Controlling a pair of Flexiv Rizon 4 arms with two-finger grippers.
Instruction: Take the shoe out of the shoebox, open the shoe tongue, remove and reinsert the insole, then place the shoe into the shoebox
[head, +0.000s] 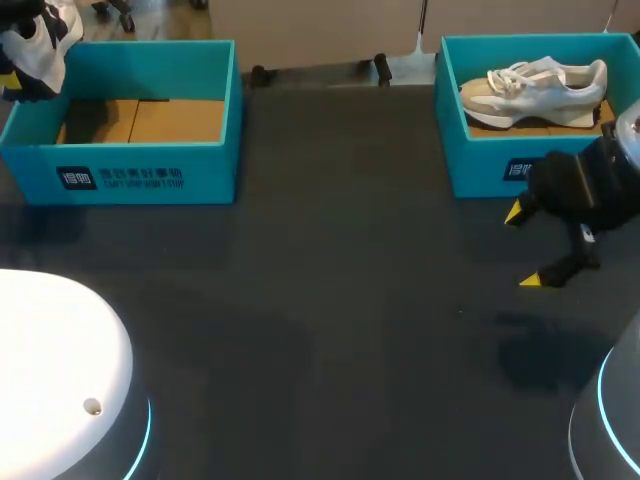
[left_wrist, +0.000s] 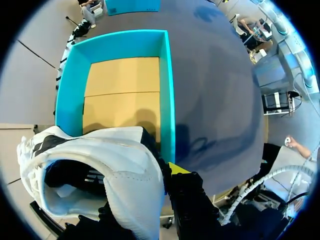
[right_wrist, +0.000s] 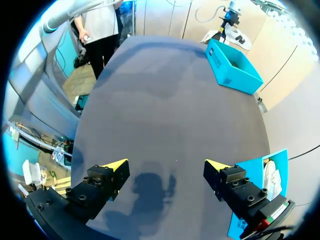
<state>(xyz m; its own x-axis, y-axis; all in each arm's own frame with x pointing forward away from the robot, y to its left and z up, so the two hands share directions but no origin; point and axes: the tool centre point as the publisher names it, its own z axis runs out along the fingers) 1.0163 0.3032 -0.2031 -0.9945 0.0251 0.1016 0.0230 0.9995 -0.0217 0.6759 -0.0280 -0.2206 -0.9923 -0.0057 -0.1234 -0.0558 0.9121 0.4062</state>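
A white shoe with black trim (head: 35, 45) hangs above the far left corner of the empty teal shoebox (head: 120, 150), and my left gripper (head: 12, 82) is shut on it. The left wrist view shows the shoe's (left_wrist: 100, 165) opening facing the camera, the gripper (left_wrist: 165, 175) clamped on its heel side with one yellow tip showing, and the box (left_wrist: 167, 90) with its cardboard floor ahead. My right gripper (head: 522, 247) stands open over the bare table, just in front of the right-hand box. Its fingers (right_wrist: 166, 165) hold nothing.
A second teal shoebox (head: 480, 165) at the back right holds a beige and white sneaker (head: 535, 88). The right wrist view shows that box (right_wrist: 255, 170) beside the right gripper and the left box (right_wrist: 232, 70) far ahead. Dark table (head: 330, 300) lies between the boxes.
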